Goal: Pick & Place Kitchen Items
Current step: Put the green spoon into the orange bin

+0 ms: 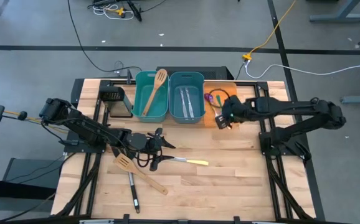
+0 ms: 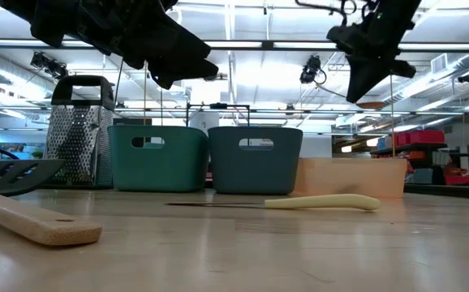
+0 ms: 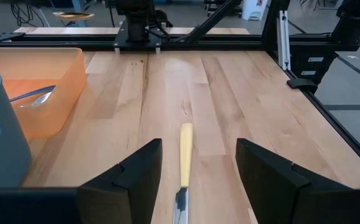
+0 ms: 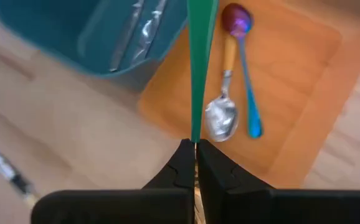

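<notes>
The right end effector (image 4: 195, 163) pinches a slim green-handled spoon (image 4: 200, 62) above the orange plastic bin (image 4: 292, 81). The left end effector (image 3: 195, 171), partly open, hangs over the yellow-handled silver table knife (image 3: 184, 155), which lies flat on the light wooden tabletop (image 3: 242, 93), handle pointing away from that end effector.
</notes>
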`<action>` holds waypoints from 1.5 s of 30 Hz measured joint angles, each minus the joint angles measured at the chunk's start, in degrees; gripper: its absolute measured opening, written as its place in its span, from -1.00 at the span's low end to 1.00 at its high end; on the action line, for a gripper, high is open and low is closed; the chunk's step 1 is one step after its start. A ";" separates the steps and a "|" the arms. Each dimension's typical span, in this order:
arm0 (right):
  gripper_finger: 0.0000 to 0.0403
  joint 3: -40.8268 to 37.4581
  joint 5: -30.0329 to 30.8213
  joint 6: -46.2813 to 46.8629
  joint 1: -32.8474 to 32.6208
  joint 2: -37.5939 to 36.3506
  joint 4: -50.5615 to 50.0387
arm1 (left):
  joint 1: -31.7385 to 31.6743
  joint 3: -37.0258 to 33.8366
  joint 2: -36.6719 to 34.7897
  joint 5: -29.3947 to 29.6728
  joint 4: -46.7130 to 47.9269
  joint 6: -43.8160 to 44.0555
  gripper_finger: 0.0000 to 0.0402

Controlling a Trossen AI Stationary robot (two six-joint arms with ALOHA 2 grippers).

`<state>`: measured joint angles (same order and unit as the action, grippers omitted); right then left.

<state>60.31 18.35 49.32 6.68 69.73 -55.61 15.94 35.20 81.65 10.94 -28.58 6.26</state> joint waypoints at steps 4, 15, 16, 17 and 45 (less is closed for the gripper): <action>-0.96 0.00 0.08 -3.35 4.97 0.41 0.47 | 0.00 0.00 0.00 0.00 0.04 0.00 0.05; -0.96 0.00 -0.34 -10.14 13.08 6.51 5.88 | -0.02 0.00 0.00 -0.02 0.13 0.02 0.05; -0.96 0.00 -0.54 -10.72 13.57 7.38 6.13 | -0.01 0.00 -0.01 0.00 0.13 0.02 0.05; -0.96 0.00 -0.86 -11.15 14.06 8.30 6.21 | -0.01 0.00 -0.01 -0.01 0.13 0.01 0.05; -0.96 0.00 -3.98 -16.86 19.54 22.29 13.92 | -0.01 0.00 0.00 -0.02 0.15 0.00 0.05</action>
<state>60.31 14.37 32.47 26.22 92.02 -41.69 15.94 35.20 81.65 10.92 -28.43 6.26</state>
